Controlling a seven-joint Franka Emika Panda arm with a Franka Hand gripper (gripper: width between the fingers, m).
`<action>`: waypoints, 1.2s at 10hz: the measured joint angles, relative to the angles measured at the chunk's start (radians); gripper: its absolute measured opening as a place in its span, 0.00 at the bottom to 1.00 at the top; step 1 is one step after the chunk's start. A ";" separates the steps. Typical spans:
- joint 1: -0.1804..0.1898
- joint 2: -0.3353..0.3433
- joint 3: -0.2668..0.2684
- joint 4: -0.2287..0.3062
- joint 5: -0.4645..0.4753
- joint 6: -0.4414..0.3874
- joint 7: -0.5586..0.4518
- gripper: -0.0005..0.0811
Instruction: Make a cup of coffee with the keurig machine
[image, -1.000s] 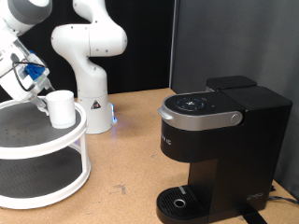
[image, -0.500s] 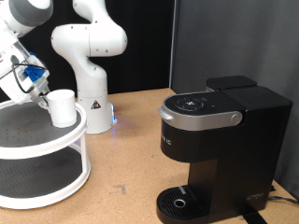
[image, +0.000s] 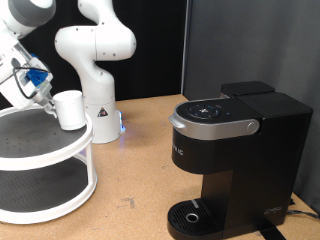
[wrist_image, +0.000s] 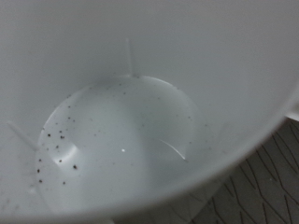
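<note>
So the cup (image: 70, 109) is up at the exterior view's left, sitting on the top tier of a round white two-level shelf (image: 45, 160), and it looks to be resting on that surface rather than lifted clear of it, tilted a bit too. The gripper (image: 45, 97) is right against the cup's left side, coming in from the exterior view's top left with some blue bits on the hand, and the jaws are still closing on the cup, not yet clamped. The wrist view pretty much backs that up: it's staring straight down into the cup (wrist_image: 121, 121), white inside, with a scatter of tiny dark specks on the bottom and a dark patterned surface peeking out at one corner. The fingers themselves don't show in that shot. The keurig machine (image: 232, 150) is well apart from all this, over at the exterior view's right on the wooden table (image: 140, 165), lid down, silver-grey handle arched over the round button panel, and its circular drip tray (image: 190, 215) at the bottom has nothing on it. Behind the shelf stands the arm's white base (image: 98, 115), with a little blue glow on the table beside it, and a black backdrop behind everything.
</note>
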 joint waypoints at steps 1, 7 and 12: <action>0.000 -0.007 0.000 0.014 0.001 -0.039 0.005 0.08; 0.000 -0.102 0.020 0.119 -0.001 -0.300 0.039 0.08; 0.020 -0.100 0.163 0.000 0.179 0.012 0.339 0.08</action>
